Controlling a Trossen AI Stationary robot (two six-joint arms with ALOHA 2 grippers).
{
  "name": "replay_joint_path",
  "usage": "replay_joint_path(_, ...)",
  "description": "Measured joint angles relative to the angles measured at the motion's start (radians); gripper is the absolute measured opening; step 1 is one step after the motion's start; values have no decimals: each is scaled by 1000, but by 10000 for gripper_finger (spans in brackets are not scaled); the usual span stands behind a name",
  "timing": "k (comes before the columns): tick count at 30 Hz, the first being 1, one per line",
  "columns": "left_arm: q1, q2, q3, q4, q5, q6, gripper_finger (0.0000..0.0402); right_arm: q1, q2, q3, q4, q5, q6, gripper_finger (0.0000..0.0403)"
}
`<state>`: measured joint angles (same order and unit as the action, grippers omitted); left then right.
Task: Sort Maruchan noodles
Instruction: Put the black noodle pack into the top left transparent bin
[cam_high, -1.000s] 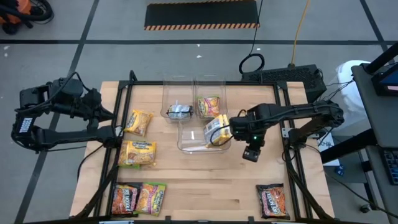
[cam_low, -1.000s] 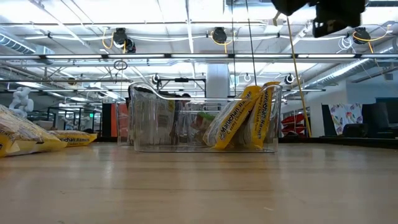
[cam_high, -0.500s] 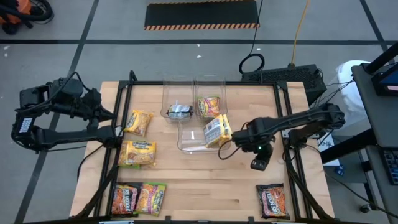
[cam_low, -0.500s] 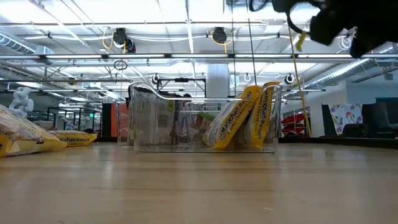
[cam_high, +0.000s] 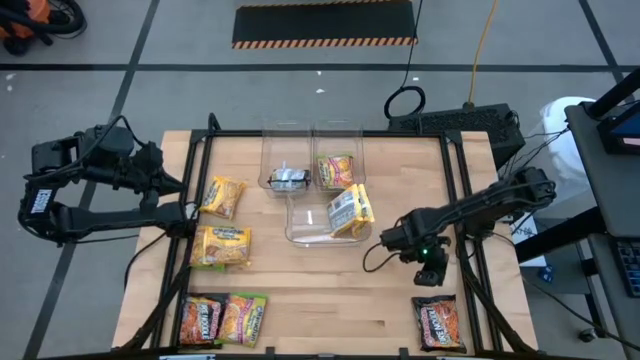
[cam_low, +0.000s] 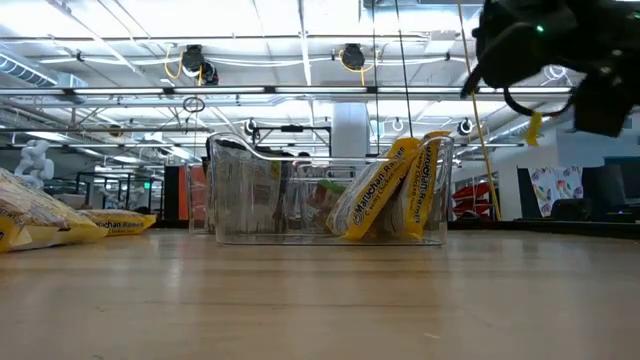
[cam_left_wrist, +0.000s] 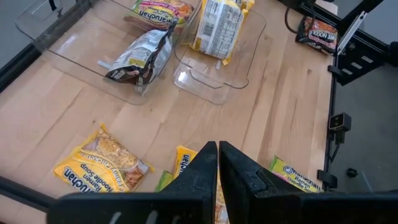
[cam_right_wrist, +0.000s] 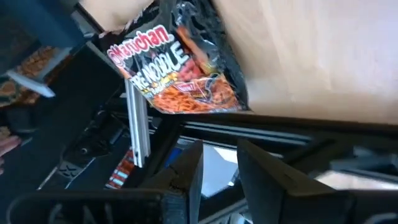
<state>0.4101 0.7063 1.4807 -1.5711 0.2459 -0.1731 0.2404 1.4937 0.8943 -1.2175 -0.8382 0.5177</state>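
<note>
High view: left gripper (cam_high: 165, 178) parked off the bench's (cam_high: 330, 290) left edge, fingers pressed together per its wrist view. Yellow packets (cam_high: 222, 246) lie left, a red and a lime-green one at the front-left corner; clear bins (cam_high: 312, 185) centre hold yellow and lime-green ones. Right gripper (cam_high: 430, 275), narrowly parted and empty, hovers above the dark packet (cam_high: 438, 322); the right wrist view shows its red lettering (cam_right_wrist: 177, 68). Low view: ceiling lights, shelving behind.

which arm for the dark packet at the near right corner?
Right. Its tool hovers just beside the dark packet, open and empty, with the packet in the upper part of its wrist view. The left tool waits shut at the far left edge, across the table.
</note>
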Motion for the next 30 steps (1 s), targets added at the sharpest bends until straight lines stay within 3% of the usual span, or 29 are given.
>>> replay_joint_path(30,0,22,0,6,-5,-101,21,122,0,-364,561,-29,75,95)
